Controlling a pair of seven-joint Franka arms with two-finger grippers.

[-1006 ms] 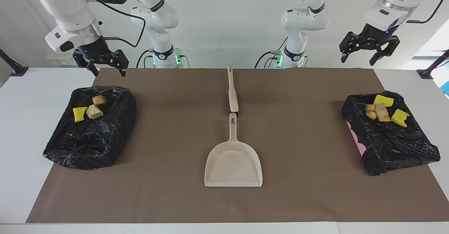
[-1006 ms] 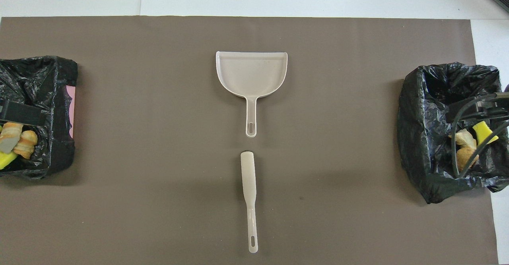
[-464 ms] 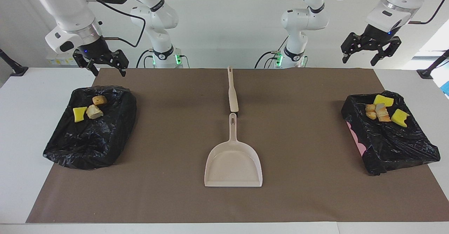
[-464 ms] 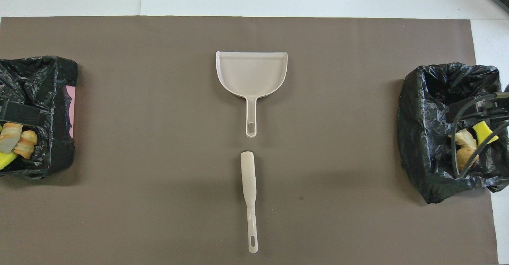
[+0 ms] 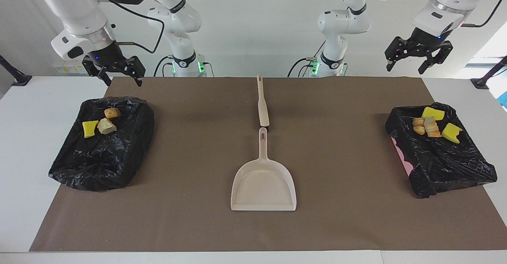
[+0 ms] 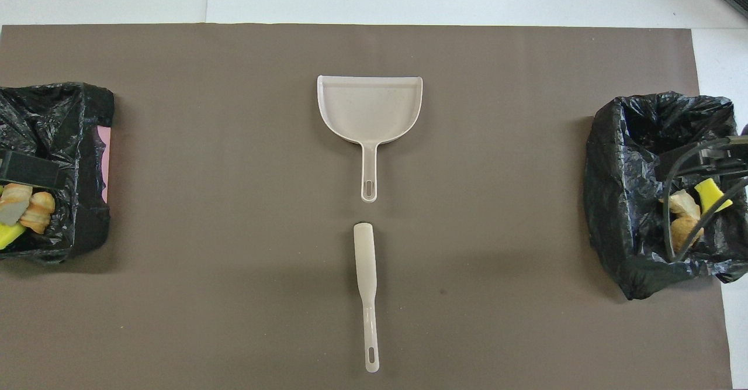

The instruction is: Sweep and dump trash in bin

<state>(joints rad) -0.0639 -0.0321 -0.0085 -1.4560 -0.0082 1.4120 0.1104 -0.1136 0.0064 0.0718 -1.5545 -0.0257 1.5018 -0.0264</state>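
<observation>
The trash lies in two black-bag bins. Three scraps (image 5: 103, 124), one yellow and two tan, sit in the bin at the right arm's end (image 5: 99, 157). Several yellow and bread-like scraps (image 5: 433, 124) sit in the bin at the left arm's end (image 5: 447, 165). The beige dustpan (image 5: 263, 185) and hand brush (image 5: 262, 101) lie in line at the mat's middle, the brush nearer to the robots. My right gripper (image 5: 122, 81) is open and empty, up over its bin's edge. My left gripper (image 5: 405, 70) is open and empty, raised above the other bin.
A brown mat (image 5: 198, 145) covers most of the white table. In the overhead view the dustpan (image 6: 369, 106) and the brush (image 6: 366, 279) lie on the mat's centre line, with the bins (image 6: 625, 203) (image 6: 87, 226) at its two ends.
My left gripper has barely moved above its bin. The right arm, the trash, the dustpan and the brush have not moved.
</observation>
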